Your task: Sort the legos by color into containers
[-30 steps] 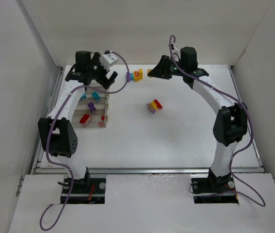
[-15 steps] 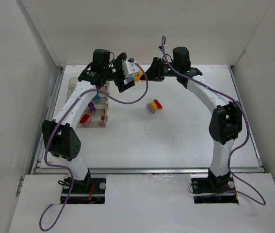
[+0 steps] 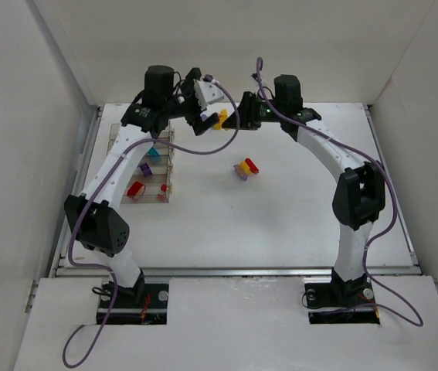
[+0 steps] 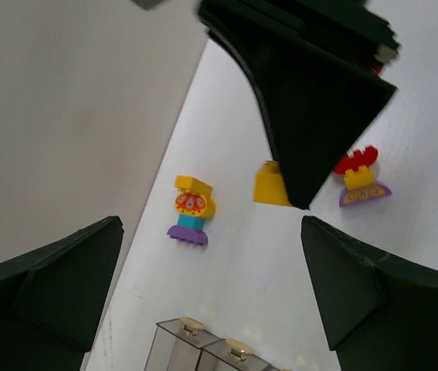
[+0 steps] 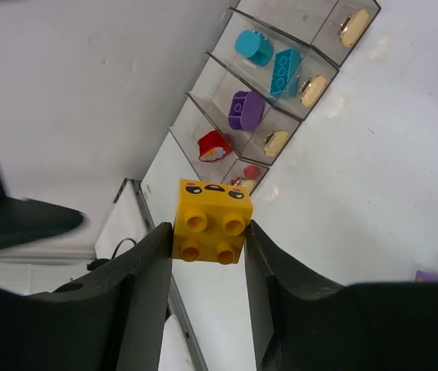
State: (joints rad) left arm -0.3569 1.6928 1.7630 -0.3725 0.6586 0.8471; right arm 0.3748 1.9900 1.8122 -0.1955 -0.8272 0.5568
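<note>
A: What was the place like from above?

B: A white table (image 3: pixel 296 201) closed in by white walls (image 3: pixel 49 77). Your containers (image 3: pixel 161 176) stood at its left side, with cyan, purple and red legos (image 3: pixel 147 170) inside. Both arms reached to the far edge. There the left gripper (image 3: pixel 203 122) and the right gripper (image 3: pixel 239 120) were near each other, tip toward tip. A loose pile (image 3: pixel 245 168) lay in the middle of the table.

A: And the left wrist camera?

B: Its fingers (image 4: pixel 56 286) were wide apart, with nothing between them. The right gripper showed as a dark wedge. The yellow brick (image 4: pixel 271 185) sat at its tip, beyond the left fingers and a little right of their middle line. A little tower (image 4: pixel 190 210) stood on the table beside it.

A: The right wrist?

B: There the two fingers (image 5: pixel 145 294) were clamped on the yellow brick's sides, with its studs toward the camera. The containers were well apart from it, and the bin beyond the cyan one looked empty. I judge they were nearer to your left arm, so you needed a handover or a long reach.
</note>
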